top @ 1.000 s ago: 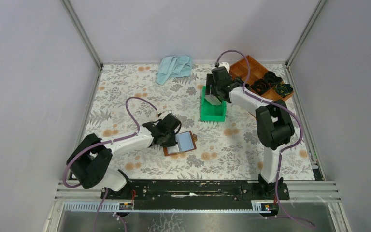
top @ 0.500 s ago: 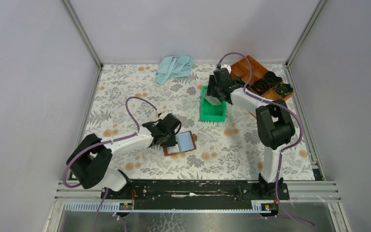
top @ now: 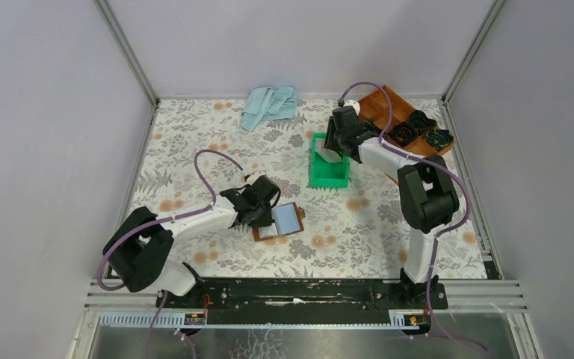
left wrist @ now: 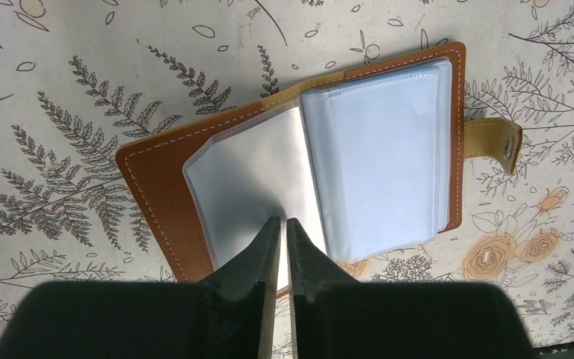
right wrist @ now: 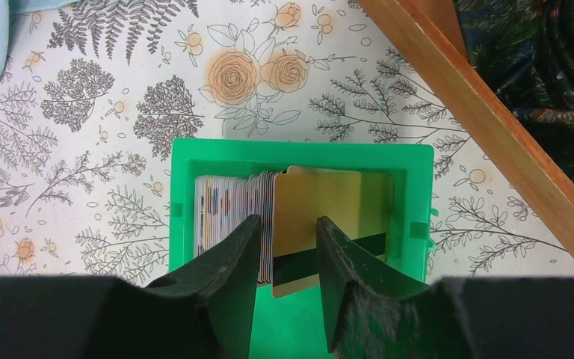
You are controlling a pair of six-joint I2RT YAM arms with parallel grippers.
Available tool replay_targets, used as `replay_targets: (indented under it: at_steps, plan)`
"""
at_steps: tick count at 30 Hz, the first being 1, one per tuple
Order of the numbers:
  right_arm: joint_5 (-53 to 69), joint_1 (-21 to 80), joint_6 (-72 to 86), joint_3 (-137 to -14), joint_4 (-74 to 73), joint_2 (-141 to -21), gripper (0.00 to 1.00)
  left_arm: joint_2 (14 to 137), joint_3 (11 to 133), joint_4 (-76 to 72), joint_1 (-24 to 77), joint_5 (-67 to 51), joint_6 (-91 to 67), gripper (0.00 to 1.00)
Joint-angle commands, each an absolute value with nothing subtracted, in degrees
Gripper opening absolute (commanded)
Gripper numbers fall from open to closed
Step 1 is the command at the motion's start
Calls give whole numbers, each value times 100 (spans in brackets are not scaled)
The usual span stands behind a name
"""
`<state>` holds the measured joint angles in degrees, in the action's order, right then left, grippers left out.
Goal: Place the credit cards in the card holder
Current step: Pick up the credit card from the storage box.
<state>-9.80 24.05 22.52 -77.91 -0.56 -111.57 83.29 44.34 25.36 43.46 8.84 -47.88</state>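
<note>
Card holder (left wrist: 157,179) lies open and flat on the table (left wrist: 60,60), long axis across the left wrist view, snap tab (left wrist: 493,142) pointing right; your left claw (left wrist: 283,224) is closed to a slit on its clear sleeve. The right wrist view shows the credit cards (right wrist: 232,202) on edge in the green bin (right wrist: 299,149), where your right claw (right wrist: 287,221), half open, straddles the gold card (right wrist: 336,206) at its edge, not clamped.

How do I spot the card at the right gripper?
Find the green plastic bin beside the orange-brown wooden tray. Plastic cards stand on edge inside. Yours is the gold-tan card with a dark stripe at the pack's end, leaning away from the rest.
</note>
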Motion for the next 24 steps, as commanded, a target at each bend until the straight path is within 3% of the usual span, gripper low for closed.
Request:
replay_targets:
  at_steps: [1, 24]
  plan:
    - [-933, 2420, 2230, -7703, -293, -10854, 39, 8266, 4509, 2351, 4369, 958, -4737, 14]
    - [-1234, 2424, 1991, -7611, -382, -10423, 29, 8234, 4496, 2353, 4374, 943, -4737, 14]
